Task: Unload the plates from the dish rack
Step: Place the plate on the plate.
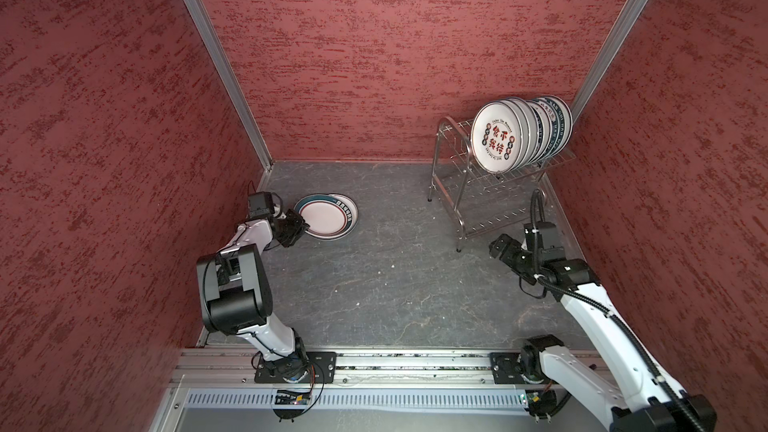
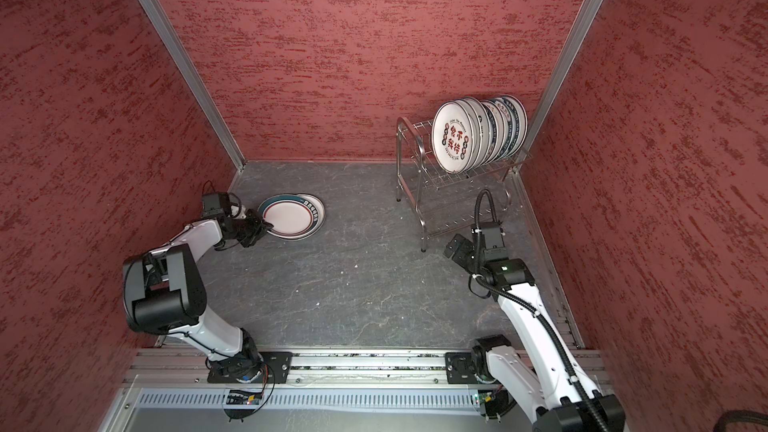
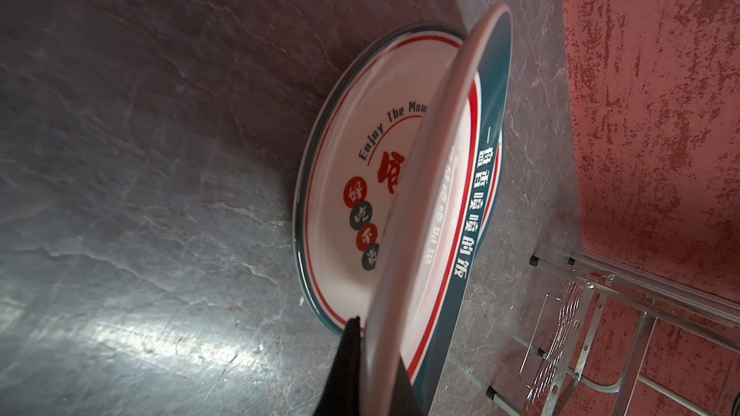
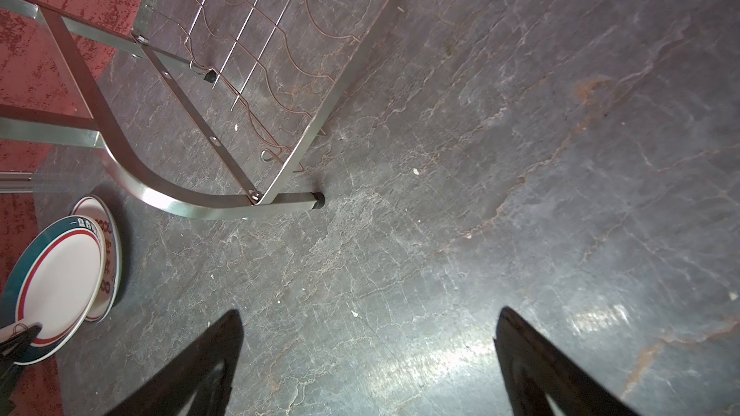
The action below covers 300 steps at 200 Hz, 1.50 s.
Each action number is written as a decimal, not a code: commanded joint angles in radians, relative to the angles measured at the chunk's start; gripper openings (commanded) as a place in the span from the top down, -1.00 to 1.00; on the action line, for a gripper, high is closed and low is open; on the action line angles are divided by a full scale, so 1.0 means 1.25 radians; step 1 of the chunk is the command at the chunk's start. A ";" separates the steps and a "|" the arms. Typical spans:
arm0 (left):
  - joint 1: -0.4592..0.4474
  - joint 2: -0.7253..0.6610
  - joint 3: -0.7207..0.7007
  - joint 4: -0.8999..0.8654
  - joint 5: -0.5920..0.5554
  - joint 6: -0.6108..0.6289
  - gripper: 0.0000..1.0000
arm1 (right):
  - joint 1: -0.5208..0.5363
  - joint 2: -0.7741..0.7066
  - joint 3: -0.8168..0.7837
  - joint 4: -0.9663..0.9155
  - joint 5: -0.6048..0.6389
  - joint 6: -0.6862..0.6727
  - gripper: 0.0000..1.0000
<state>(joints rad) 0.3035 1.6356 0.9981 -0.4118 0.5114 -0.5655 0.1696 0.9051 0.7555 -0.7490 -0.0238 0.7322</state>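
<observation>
Several white plates (image 1: 496, 139) (image 2: 455, 141) stand on edge on the upper shelf of the steel dish rack (image 1: 440, 147) (image 2: 409, 160) at the back right. At the left, my left gripper (image 1: 305, 228) (image 2: 268, 227) (image 3: 378, 346) is shut on the rim of a teal-rimmed plate (image 1: 324, 214) (image 3: 432, 146) (image 4: 60, 274). That plate is tilted over a plate with red characters (image 1: 351, 211) (image 3: 352, 146) (image 4: 110, 242) lying flat on the table. My right gripper (image 1: 496, 247) (image 2: 451, 247) (image 4: 370, 312) hangs open and empty above the table by the rack's front leg (image 4: 296, 202).
Red textured walls (image 1: 374, 56) close in the grey slate table (image 1: 395, 276) on three sides. The rack stands in the right back corner, and its lower tier (image 1: 494, 222) holds nothing. An aluminium rail (image 1: 415, 363) with both arm bases runs along the front.
</observation>
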 commanded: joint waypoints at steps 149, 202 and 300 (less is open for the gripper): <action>-0.067 0.091 0.135 -0.143 -0.114 0.040 0.20 | 0.005 0.017 0.023 -0.007 0.010 -0.021 -0.98; -0.084 0.131 0.179 -0.202 -0.165 0.046 0.10 | 0.003 0.009 0.019 -0.014 0.021 -0.027 -0.98; -0.099 0.163 0.228 -0.269 -0.215 0.059 -0.06 | 0.004 -0.008 -0.009 0.000 0.020 -0.019 -0.98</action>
<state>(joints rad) 0.1837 1.8263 1.2697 -0.7124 0.2680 -0.5137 0.1696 0.9123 0.7559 -0.7532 -0.0204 0.7025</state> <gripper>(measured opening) 0.514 0.989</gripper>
